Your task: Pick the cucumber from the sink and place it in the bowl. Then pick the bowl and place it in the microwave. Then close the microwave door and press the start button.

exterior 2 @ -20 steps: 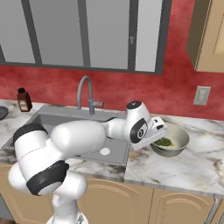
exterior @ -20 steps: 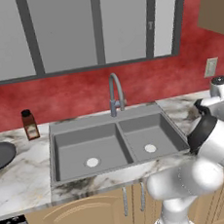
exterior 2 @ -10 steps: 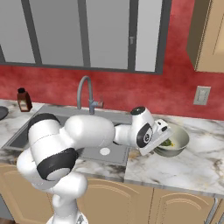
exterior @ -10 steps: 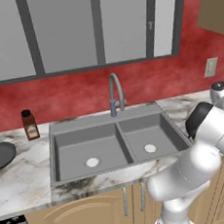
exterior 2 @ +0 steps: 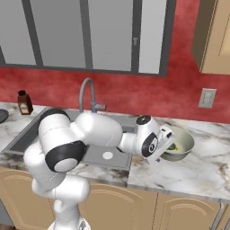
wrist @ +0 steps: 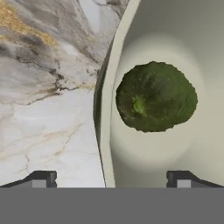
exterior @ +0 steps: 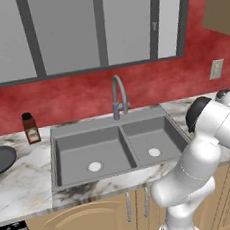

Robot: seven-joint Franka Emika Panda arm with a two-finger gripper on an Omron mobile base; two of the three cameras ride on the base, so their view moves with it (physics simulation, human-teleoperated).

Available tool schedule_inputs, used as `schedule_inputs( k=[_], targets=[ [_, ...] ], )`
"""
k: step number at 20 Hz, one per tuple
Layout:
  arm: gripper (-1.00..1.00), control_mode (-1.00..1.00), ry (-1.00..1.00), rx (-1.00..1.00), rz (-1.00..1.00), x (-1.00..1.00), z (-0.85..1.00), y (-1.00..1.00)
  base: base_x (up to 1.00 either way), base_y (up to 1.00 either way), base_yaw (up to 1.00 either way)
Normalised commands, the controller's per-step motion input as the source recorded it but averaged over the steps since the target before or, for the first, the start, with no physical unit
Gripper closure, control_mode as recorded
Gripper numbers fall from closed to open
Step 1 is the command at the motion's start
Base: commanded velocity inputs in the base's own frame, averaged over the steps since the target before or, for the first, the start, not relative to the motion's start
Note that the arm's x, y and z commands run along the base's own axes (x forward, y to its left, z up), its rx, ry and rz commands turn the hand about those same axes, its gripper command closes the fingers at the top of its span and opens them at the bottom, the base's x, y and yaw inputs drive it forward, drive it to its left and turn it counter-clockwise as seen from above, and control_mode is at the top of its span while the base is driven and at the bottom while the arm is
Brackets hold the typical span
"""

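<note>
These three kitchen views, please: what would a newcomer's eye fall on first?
Most striking is the cucumber, seen end-on, lying inside the cream bowl, which stands on the marble counter right of the sink. Next comes the white arm, stretched across the sink with its open gripper straddling the bowl's near rim.

dark green cucumber (wrist: 155,97), cream bowl (wrist: 205,52), grey-veined white marble counter (wrist: 48,109).
</note>
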Motion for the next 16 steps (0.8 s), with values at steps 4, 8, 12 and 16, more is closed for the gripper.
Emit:
schedule_inputs(
  k=[4, 8, 12, 16],
  targets=[
    [-1.0, -1.0, 0.02, -0.02, 0.06, 0.22, -0.12, -0.09, 0.0, 0.0, 0.0],
    [-1.0, -1.0, 0.0, 0.0, 0.04, 0.25, -0.02, -0.15, 0.0, 0.0, 0.0],
    [-1.0, -1.0, 0.0, 0.0, 0.02, 0.03, 0.0, 0.0, 0.0, 0.0, 0.0],
    [-1.0, -1.0, 0.0, 0.0, 0.0, 0.02, -0.01, 0.0, 0.0, 0.0, 0.0]
  ],
)
